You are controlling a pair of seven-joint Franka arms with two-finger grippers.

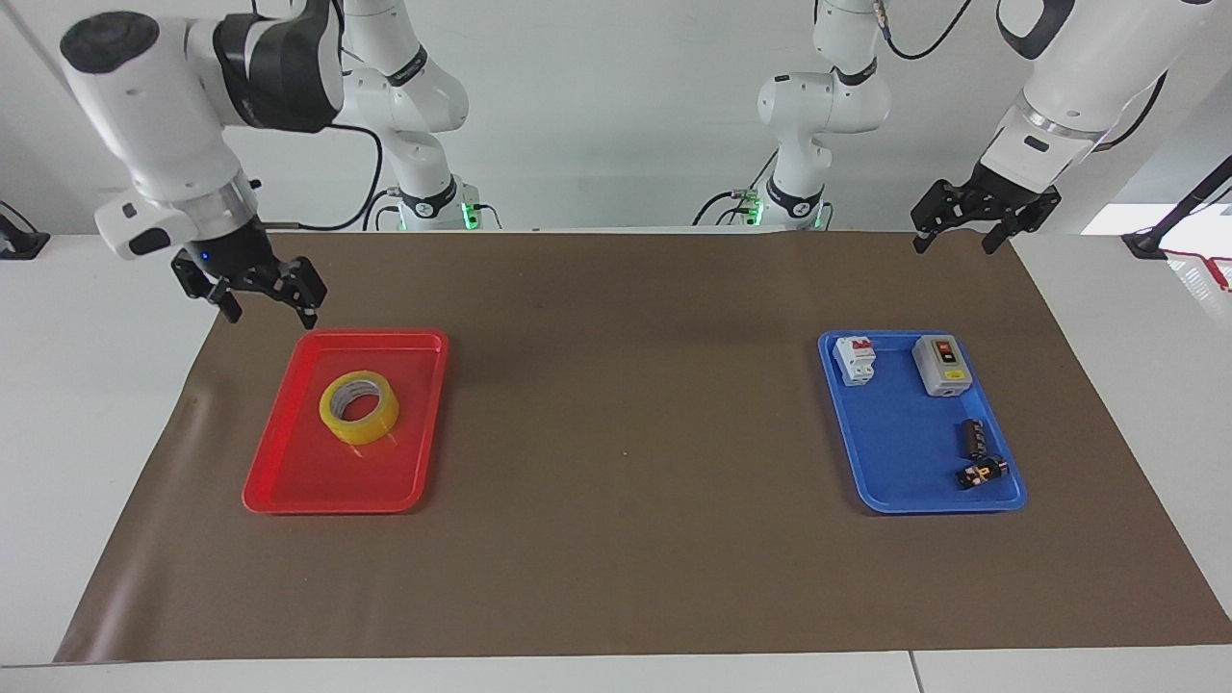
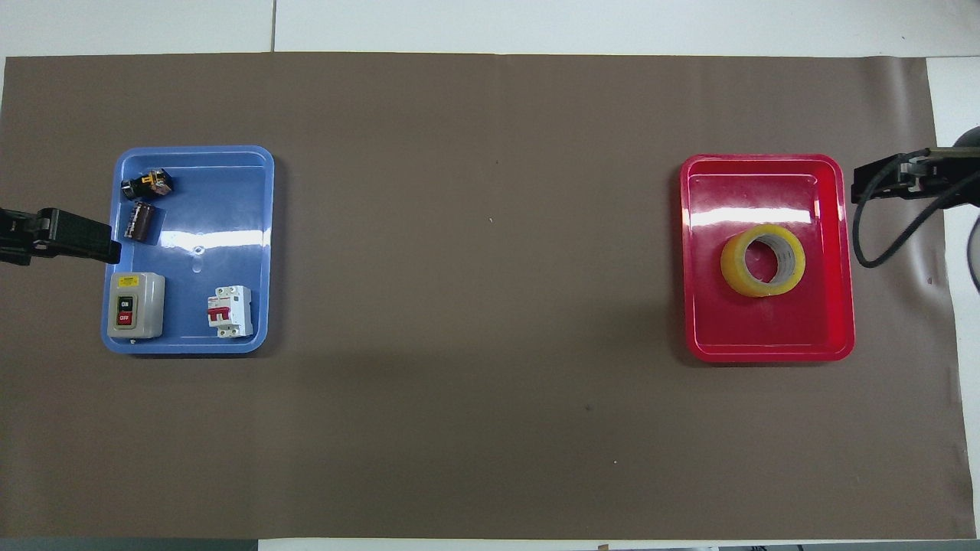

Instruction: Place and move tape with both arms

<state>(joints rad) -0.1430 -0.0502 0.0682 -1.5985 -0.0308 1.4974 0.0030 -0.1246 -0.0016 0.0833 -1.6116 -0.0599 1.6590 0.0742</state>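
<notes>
Tape (image 1: 359, 407): flat in red tray (image 1: 289, 452), at about the tray's middle; nothing touching it.
Red tray: on brown mat (image 1: 626, 433), toward the right arm's end of the table.
Right gripper (image 1: 267, 300): raised, over the mat edge just beside the red tray; jaws apart, empty.
Left gripper (image 1: 951, 239): raised, over the mat edge at the left arm's end; jaws apart, empty.
Blue tray (image 1: 890, 481): toward the left arm's end; holds breaker (image 1: 856, 359), switch box (image 1: 942, 365), two small black parts (image 1: 976, 452).

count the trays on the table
2. The red tray at the right arm's end holds the tape; the blue tray at the left arm's end holds small electrical parts. None looks hidden.
</notes>
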